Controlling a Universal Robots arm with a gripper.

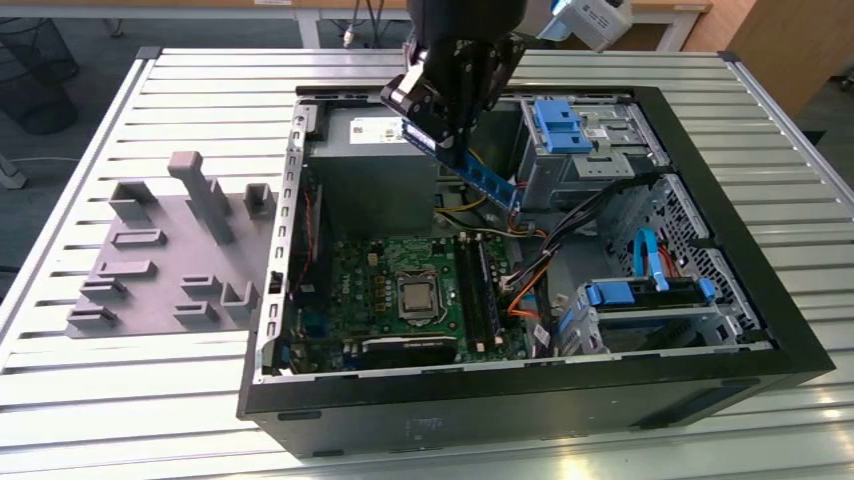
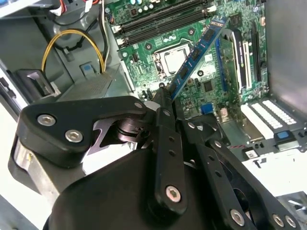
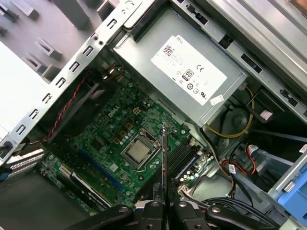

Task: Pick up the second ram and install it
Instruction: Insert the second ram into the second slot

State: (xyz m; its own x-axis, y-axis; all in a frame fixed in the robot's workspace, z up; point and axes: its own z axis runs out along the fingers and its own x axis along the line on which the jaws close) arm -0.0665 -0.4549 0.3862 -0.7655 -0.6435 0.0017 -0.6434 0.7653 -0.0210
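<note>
Second ram's (image 2: 199,48) gripped part, hidden within hand (image 2: 163,103).

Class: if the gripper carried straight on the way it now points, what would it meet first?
Probably the motherboard, near its memory slots; the gripper holds the memory stick crosswise above it, so the stick's lower edge would touch first. Depth is unclear.

One ram stick (image 2: 199,51), one motherboard (image 1: 400,290), one grey tray (image 1: 160,260).
</note>
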